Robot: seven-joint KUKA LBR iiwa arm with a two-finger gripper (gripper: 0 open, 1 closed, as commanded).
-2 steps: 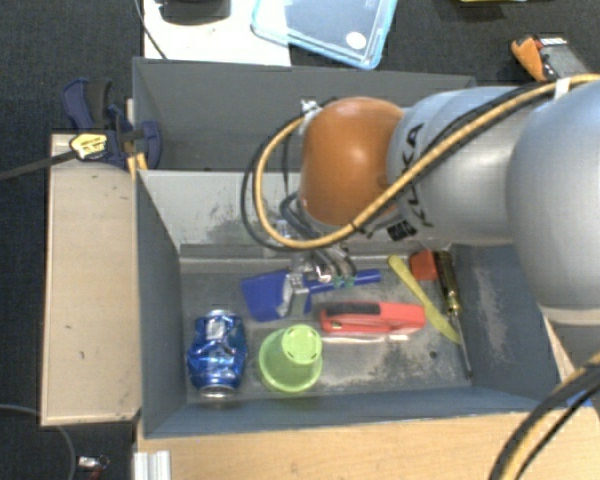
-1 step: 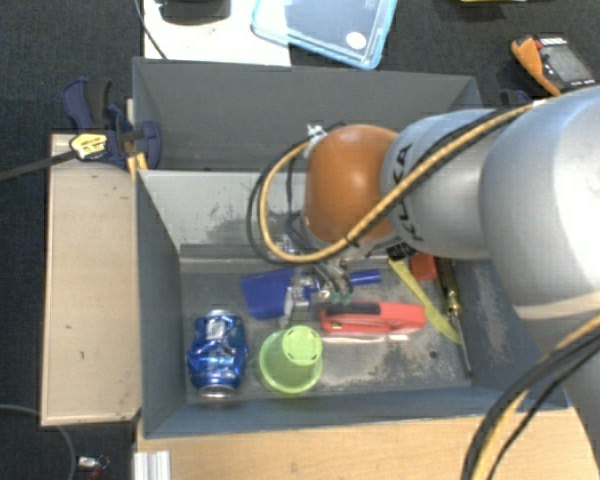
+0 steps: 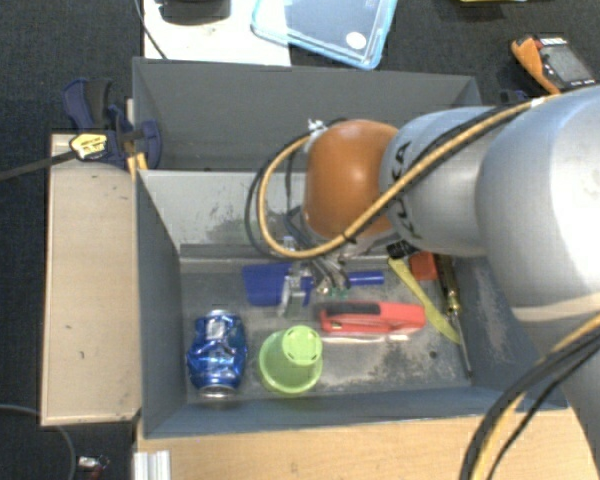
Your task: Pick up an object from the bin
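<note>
My gripper (image 3: 315, 280) hangs low over the middle of the bin floor, below the arm's orange cover. A blue block-like thing (image 3: 265, 284) lies just to its left, touching or nearly touching it. A small blue piece (image 3: 366, 280) sticks out on its right. Just in front of the gripper lies a red flat tool (image 3: 372, 318) with a white edge. A light green cup (image 3: 291, 359) stands upside down nearer the front, closed end towards the camera.
A crushed blue drinks can (image 3: 216, 355) sits at the bin's front left. An orange thing (image 3: 424, 266) and a yellow stick-like tool (image 3: 432, 306) lie along the right wall. The arm and its looping cable cover the bin's back right.
</note>
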